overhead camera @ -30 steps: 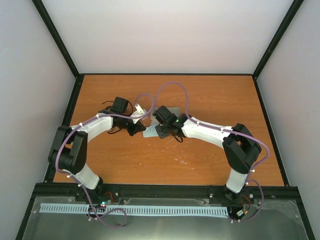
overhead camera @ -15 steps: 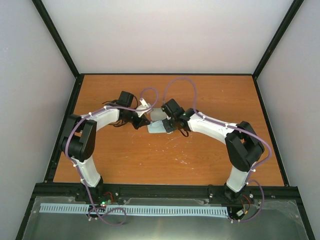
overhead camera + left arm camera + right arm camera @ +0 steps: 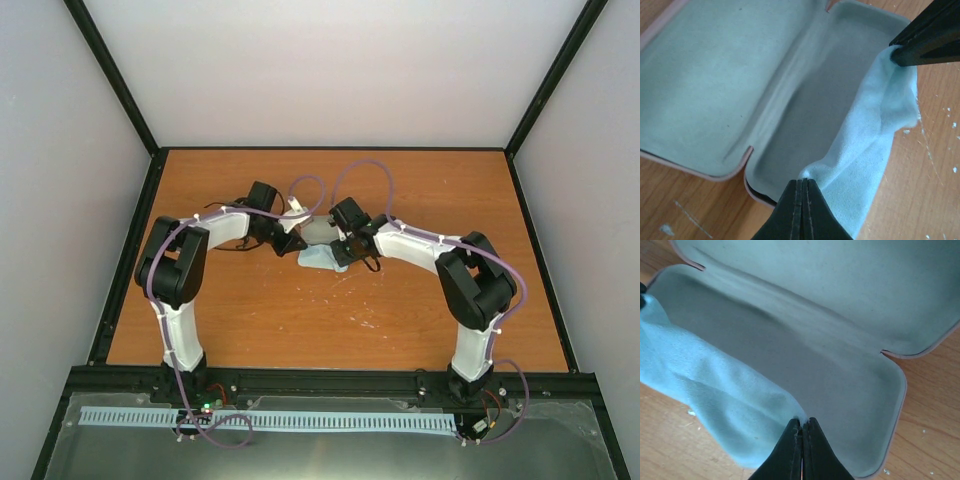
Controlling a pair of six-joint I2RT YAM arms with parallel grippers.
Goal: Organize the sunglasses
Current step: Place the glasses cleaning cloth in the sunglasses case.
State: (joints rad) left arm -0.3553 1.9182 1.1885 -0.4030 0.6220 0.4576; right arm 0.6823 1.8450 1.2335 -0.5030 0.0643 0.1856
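Observation:
An open pink case point(image 3: 715, 75) lies on the table, its pale green lining bare in both wrist views point(image 3: 840, 340). A pale blue cloth point(image 3: 875, 150) hangs over the case's near rim, partly inside and partly on the wood. My left gripper point(image 3: 802, 181) is shut on one corner of the cloth. My right gripper point(image 3: 802, 420) is shut on the opposite corner of the cloth point(image 3: 715, 390). From above, the left gripper point(image 3: 288, 241) and the right gripper point(image 3: 341, 258) meet at the cloth point(image 3: 316, 259) beside the case point(image 3: 318, 231). The sunglasses are hidden or out of view.
The wooden table point(image 3: 400, 310) is ringed by a black frame with white walls behind and to both sides. Small white specks dot the wood point(image 3: 940, 110) near the case. Purple cables point(image 3: 360, 170) arch above both wrists.
Both arms have moved to the right. The cloth stayed held between the grippers and is now over the case's rim.

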